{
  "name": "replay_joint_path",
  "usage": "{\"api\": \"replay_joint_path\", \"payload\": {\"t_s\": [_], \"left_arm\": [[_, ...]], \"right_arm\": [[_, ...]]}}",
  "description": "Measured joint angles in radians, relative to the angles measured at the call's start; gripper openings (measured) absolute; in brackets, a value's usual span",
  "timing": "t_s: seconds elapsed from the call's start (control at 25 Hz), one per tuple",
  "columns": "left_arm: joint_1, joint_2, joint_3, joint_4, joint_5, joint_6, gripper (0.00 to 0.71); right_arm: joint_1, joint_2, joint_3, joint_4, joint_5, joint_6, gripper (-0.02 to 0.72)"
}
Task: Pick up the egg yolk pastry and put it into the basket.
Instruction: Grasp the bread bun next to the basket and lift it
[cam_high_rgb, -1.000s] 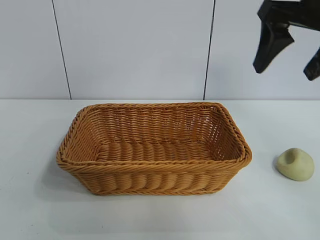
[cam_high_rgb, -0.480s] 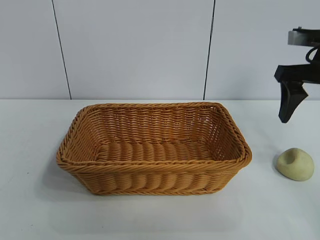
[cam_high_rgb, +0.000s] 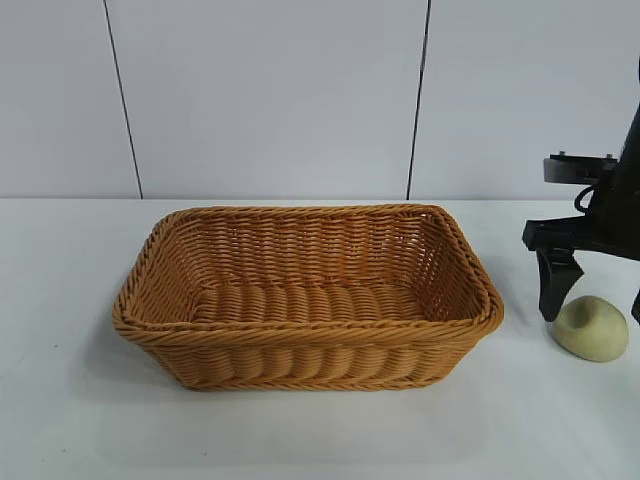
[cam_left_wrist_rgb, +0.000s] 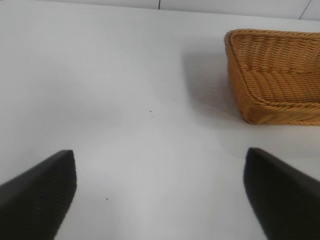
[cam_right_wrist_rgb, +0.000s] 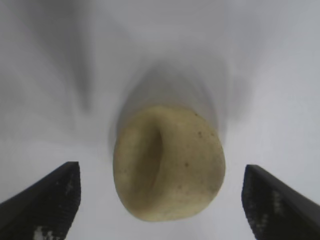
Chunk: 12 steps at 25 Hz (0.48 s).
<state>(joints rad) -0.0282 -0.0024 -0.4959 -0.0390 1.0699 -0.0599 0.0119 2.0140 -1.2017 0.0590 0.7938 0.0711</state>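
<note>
The egg yolk pastry (cam_high_rgb: 591, 328), a pale yellow-beige lump with a dent on top, lies on the white table to the right of the basket (cam_high_rgb: 300, 340). My right gripper (cam_high_rgb: 594, 316) is low over it, open, with one dark finger (cam_high_rgb: 555, 285) on the basket side and the other at the picture's right edge. In the right wrist view the pastry (cam_right_wrist_rgb: 170, 165) sits between the spread fingers of the right gripper (cam_right_wrist_rgb: 160, 170), touching neither. The orange-brown wicker basket holds nothing. My left gripper (cam_left_wrist_rgb: 159, 155) is open above bare table, the basket (cam_left_wrist_rgb: 275, 75) off to one side.
A white table (cam_high_rgb: 80, 420) runs under everything, with a grey panelled wall (cam_high_rgb: 270, 100) behind. The pastry lies close to the right edge of the exterior view. A narrow strip of table separates it from the basket's right end.
My right gripper has come down from high at the upper right to the level of the pastry and now straddles it. The pastry and basket have not moved.
</note>
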Motion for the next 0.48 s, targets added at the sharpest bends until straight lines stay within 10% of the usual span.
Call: {"api": "replay_joint_path", "payload": {"t_s": [0.48], "left_arm": [[0.000, 0.000, 0.001, 0.000, 0.000, 0.000, 0.657]], "right_arm": [[0.000, 0.020, -0.001, -0.016, 0.007, 0.002, 0.175]]}}
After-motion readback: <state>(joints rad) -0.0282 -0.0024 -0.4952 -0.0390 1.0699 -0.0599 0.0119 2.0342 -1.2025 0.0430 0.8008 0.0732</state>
